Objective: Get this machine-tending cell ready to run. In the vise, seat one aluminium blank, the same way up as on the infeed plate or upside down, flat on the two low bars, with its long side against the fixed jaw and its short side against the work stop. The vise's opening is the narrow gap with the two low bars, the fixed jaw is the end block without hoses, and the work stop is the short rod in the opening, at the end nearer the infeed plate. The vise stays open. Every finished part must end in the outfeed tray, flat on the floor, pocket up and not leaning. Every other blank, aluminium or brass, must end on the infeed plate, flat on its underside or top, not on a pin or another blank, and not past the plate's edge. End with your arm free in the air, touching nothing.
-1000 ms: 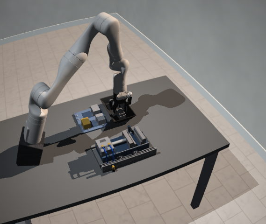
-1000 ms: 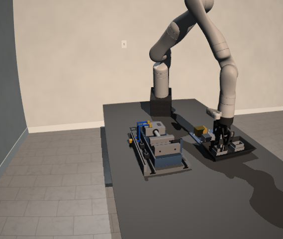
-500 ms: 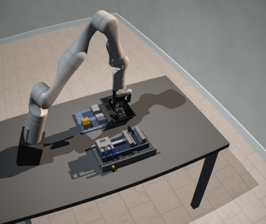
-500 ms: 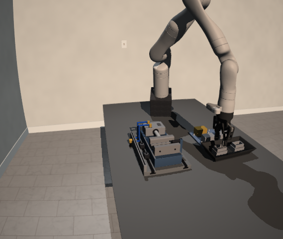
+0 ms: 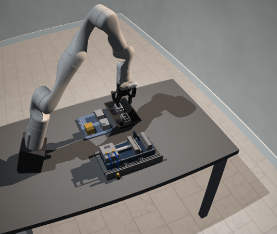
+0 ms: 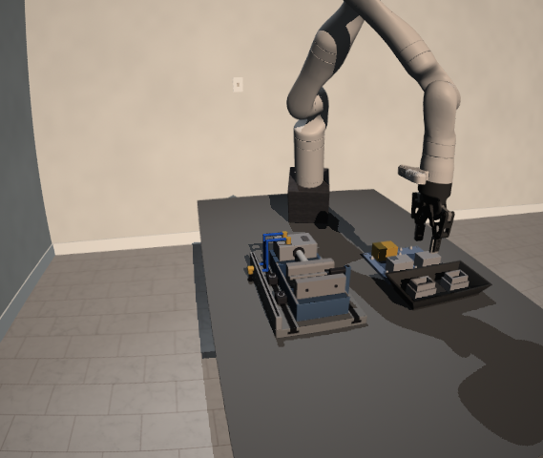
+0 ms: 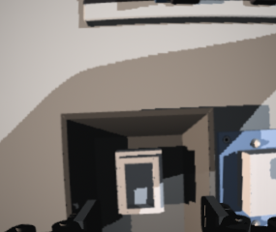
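My gripper (image 5: 123,100) is open and empty, hanging a little above the dark outfeed tray. Two finished parts lie flat in the tray, pocket up: one (image 5: 118,107) right under the fingers and one (image 5: 125,117) nearer the vise. In the wrist view the near part (image 7: 138,188) sits between and below my open fingers. The blue infeed plate (image 5: 94,124) holds two aluminium blanks (image 5: 99,113) (image 5: 104,123) and a brass blank (image 5: 89,127). The vise (image 5: 131,151) stands open, and I see no blank in its opening (image 5: 139,143).
The tray touches the infeed plate's side. The vise's hose end (image 5: 110,157) points toward the arm's base (image 5: 31,157). The tray walls (image 7: 196,145) rise around the parts. One aluminium blank (image 7: 265,183) shows at the wrist view's right.
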Robot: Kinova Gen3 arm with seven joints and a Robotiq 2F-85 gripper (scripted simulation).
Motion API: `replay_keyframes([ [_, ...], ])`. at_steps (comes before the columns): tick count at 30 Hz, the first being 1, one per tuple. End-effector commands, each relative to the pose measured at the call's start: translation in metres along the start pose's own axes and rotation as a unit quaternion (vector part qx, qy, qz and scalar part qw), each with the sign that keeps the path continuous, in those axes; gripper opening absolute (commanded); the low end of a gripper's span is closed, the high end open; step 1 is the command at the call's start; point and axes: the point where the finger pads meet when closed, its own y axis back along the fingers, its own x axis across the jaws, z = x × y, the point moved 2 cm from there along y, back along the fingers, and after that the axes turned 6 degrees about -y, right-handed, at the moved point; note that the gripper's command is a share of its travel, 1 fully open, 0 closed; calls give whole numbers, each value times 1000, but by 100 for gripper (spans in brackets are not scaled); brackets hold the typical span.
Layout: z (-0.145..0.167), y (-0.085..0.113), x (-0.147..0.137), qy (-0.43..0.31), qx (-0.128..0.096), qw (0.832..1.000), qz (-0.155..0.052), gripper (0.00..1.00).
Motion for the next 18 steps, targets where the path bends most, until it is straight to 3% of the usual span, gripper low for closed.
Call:
replay_keyframes([
  [1, 3, 25, -7, -2, -9, 1000, -12, 67],
  [11, 2, 52, -6, -2, -9, 1000, -12, 67],
  [18, 2, 57, -6, -2, -9, 1000, -12, 67],
])
